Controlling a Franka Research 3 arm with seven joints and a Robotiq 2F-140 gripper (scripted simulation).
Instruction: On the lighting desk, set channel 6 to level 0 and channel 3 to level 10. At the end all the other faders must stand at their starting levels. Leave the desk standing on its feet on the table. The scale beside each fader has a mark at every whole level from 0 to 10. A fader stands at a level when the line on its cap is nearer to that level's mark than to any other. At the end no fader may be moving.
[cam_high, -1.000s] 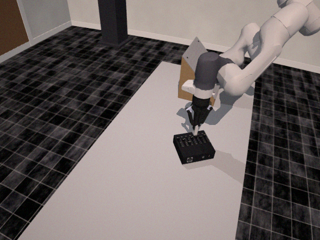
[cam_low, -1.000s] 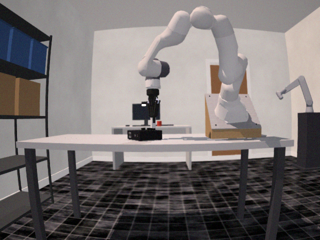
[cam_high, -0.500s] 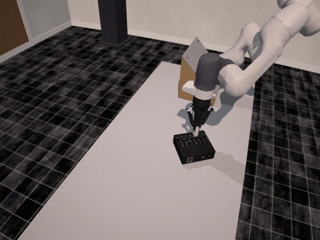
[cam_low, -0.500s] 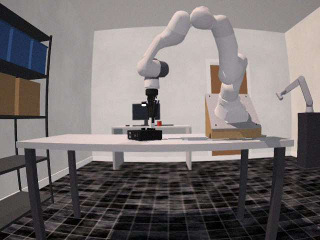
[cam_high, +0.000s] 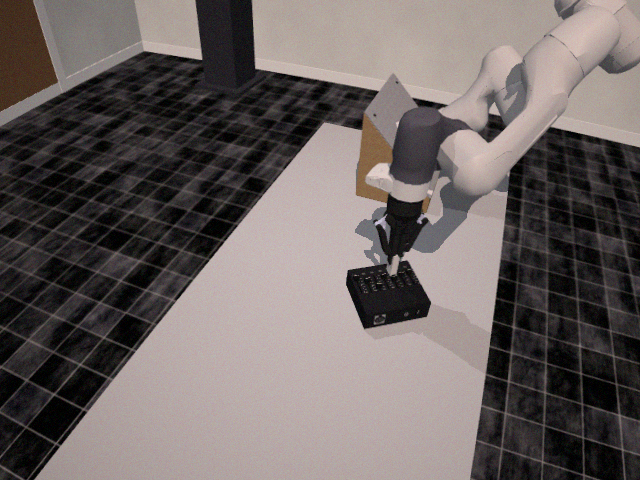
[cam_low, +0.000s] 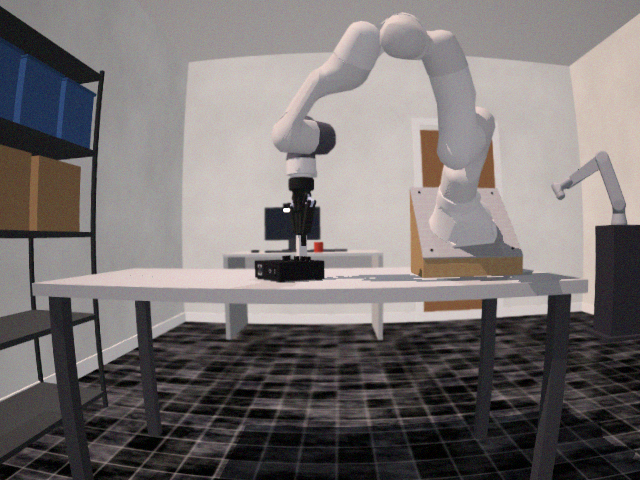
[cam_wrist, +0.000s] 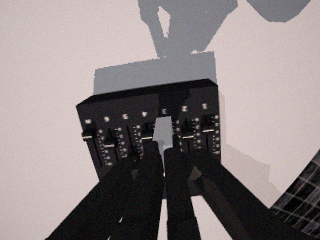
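While the lighting desk (cam_high: 388, 298) stands on the table (cam_high: 258, 335), the gripper (cam_high: 392, 268), shut and empty, points straight down at a middle fader (cam_wrist: 162, 135); fader slots run lengthwise away from the wrist camera.

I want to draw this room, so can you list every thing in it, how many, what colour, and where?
Lighting desk: one, black, on the table under the pincer.
Table: one, white top, grey legs, middle of the room.
Wooden wedge stand: one, tan with a grey face, on the table, carrying the arm's base.
Shelf rack: one, dark, left wall.
Boxes: blue ones above, brown ones below, on the rack.
Back desk: one, white, with a dark monitor and a small red thing.
Small arm: one, pale, on a dark cabinet, right.
Robot arm: one, white.
Pincer: one, black, shut, tips down on the faders.
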